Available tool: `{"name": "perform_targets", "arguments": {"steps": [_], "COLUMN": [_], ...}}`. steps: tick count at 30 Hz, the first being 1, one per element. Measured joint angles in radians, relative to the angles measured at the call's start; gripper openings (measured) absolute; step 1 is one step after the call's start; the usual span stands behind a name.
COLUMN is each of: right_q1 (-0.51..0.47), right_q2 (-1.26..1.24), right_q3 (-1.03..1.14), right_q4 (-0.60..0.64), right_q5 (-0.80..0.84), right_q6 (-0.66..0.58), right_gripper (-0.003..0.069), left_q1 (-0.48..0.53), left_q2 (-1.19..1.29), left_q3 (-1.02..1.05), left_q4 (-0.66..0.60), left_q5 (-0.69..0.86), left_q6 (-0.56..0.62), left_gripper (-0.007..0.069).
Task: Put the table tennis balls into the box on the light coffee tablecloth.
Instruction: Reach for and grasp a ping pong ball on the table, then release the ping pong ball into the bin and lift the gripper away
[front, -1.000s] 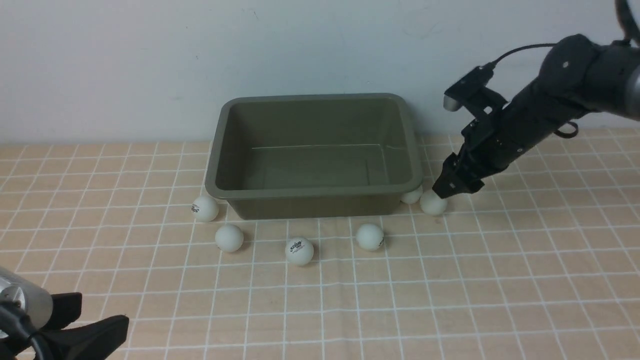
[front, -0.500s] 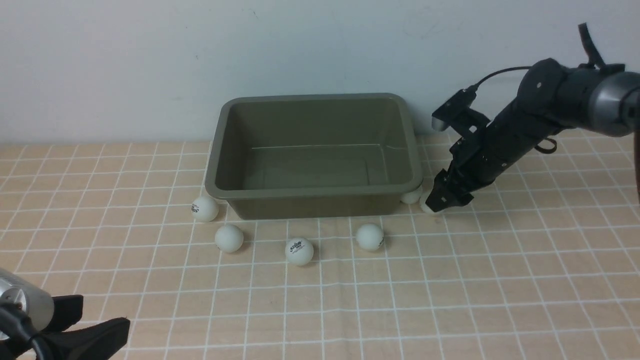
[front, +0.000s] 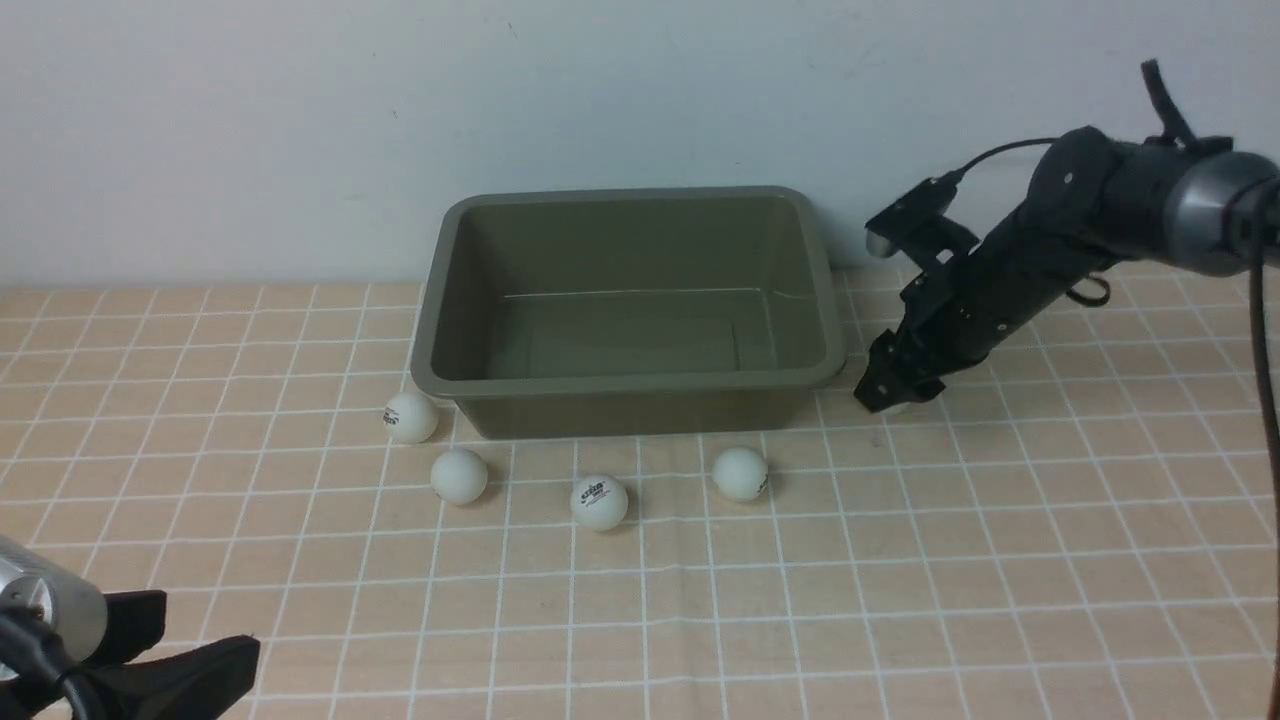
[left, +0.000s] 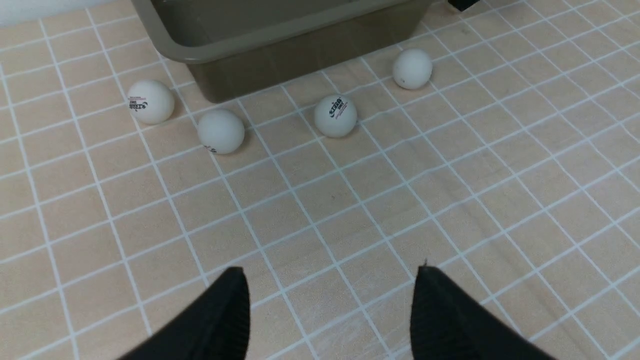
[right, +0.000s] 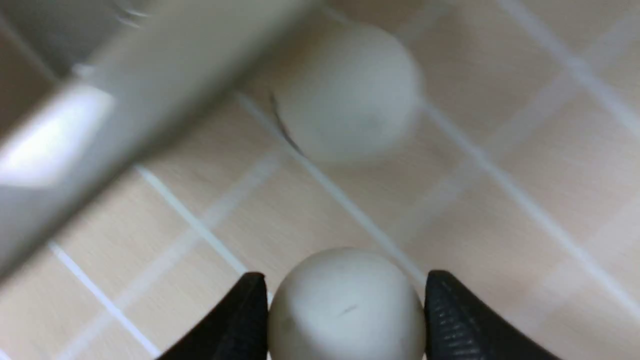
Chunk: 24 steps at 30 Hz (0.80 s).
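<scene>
Right pincer pinches a small matte white ball right of the olive-grey plastic tub for lifting; left pincer spread.

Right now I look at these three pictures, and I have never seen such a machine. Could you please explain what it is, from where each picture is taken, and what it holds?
It is a robot with two arms, each ending in a two-fingered gripper. The wide picture comes from a camera between the arms, looking forward. The other two come from cameras on the wrists. On the checked tablecloth stands an olive-grey box with nothing inside, and four balls lie in front of it. The left gripper is open and holds nothing. The right gripper, beside the box, is shut on one ball. Another ball lies just beyond it, near the box.
</scene>
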Motion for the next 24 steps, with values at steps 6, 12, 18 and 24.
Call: {"name": "perform_targets", "arguments": {"steps": [6, 12, 18, 24], "right_q1": [-0.068, 0.004, 0.105, 0.116], "right_q2": [-0.098, -0.094, -0.025, 0.028], "right_q3": [-0.158, -0.265, -0.281, -0.28], "right_q4": [-0.012, 0.313, 0.365, 0.338], "right_q5": [0.138, 0.175, 0.158, 0.031], "right_q6": [0.095, -0.043, -0.145, -0.131], "right_gripper": [0.0365, 0.0365, 0.0365, 0.0521], "left_q1": [0.0, 0.0, 0.0, 0.0], "left_q2": [0.0, 0.0, 0.0, 0.0], "left_q3": [0.0, 0.0, 0.0, 0.0], "left_q4": [0.0, 0.0, 0.0, 0.0], "left_q5": [0.0, 0.0, 0.002, 0.036], "left_q6": [0.0, 0.0, 0.0, 0.0], "left_gripper": [0.0363, 0.0363, 0.0363, 0.0363]}}
